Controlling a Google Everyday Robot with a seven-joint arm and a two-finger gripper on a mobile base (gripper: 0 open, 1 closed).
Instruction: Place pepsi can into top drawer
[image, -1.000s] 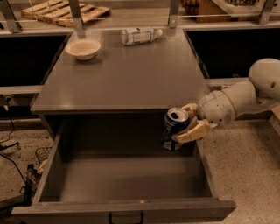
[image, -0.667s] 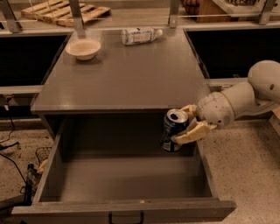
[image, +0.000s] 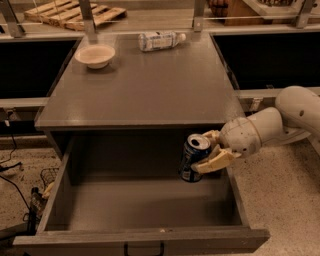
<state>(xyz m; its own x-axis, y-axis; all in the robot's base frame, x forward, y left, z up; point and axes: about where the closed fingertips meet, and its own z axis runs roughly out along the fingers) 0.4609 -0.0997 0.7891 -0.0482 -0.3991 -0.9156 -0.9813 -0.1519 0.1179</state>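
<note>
The pepsi can (image: 194, 157) is dark blue with a silver top and is held upright, tilted slightly, above the open top drawer (image: 145, 235) at its back right. My gripper (image: 211, 152) reaches in from the right and is shut on the can, one beige finger (image: 216, 161) across its front and another behind it. The can's base is close to the drawer floor; I cannot tell whether it touches. The drawer is pulled fully out, with its dark handle at the front edge.
On the cabinet top (image: 145, 85) a beige bowl (image: 95, 55) sits at the back left and a clear plastic bottle (image: 160, 40) with a white label lies at the back. Wooden pallets (image: 75, 15) lie behind. Cables (image: 15, 165) trail on the floor at left.
</note>
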